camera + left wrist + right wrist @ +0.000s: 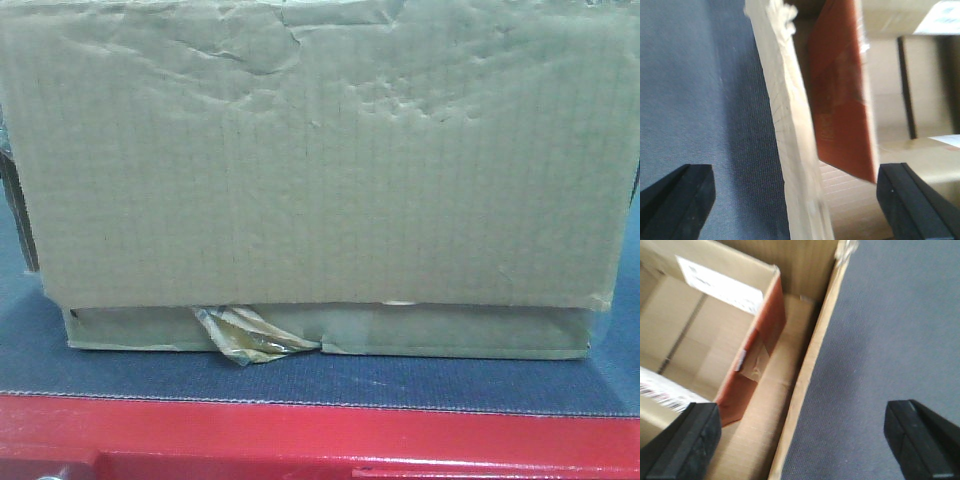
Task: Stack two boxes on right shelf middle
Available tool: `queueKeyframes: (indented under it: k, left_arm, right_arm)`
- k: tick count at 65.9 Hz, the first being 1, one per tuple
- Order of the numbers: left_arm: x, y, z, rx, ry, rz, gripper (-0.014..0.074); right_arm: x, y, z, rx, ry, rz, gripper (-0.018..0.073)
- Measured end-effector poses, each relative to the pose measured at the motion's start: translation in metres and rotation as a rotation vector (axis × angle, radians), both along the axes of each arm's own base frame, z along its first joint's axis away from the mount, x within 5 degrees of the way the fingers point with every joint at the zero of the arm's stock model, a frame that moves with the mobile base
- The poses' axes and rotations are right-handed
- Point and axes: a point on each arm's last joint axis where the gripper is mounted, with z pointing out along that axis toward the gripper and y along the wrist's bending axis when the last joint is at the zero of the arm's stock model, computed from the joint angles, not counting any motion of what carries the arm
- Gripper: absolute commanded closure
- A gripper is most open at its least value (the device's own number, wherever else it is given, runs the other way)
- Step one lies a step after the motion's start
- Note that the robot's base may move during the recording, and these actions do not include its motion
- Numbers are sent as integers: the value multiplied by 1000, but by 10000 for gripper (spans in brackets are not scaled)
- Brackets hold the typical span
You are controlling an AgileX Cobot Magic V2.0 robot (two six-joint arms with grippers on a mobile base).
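Left fingers are spread open, straddling the left wall of the big box; right fingers same deal on its right wall. Long axis runs arm to arm, so I'd say neither's nearer.

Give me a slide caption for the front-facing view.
Big box with a dimpled front flap and crumpled tape, on a dark-topped red table.

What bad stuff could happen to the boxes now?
1. The left tool and right tool each stand open around a thin side of the big box; squeezing could bend or tear that frayed cardboard.
2. The smaller box seems to rest loosely inside the big box, so it might slide around when lifted.
3. The crumpled tape in front could snag.
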Motion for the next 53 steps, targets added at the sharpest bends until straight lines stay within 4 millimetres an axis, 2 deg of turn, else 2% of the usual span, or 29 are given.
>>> queueKeyframes:
  k: [14,38,42,45,48,53]
  left_arm:
    - [9,-3,-15,4,42,-1,47]
    - [14,-5,-19,-3,55,-2,56]
    - [14,-5,-19,-3,55,-2,92]
    - [14,-5,-19,-5,55,-2,153]
    - [14,-6,-20,-7,58,-2,243]
    - [14,-6,-19,-14,59,-3,438]
  right_arm:
    - [20,8,-27,-28,74,0,-10]
    - [43,16,-65,-61,176,-8,10]
    - [44,16,-67,-64,183,-9,71]
    - [44,17,-68,-64,186,-9,161]
    - [45,17,-69,-65,188,-9,245]
    - [45,17,-69,-64,188,-11,441]
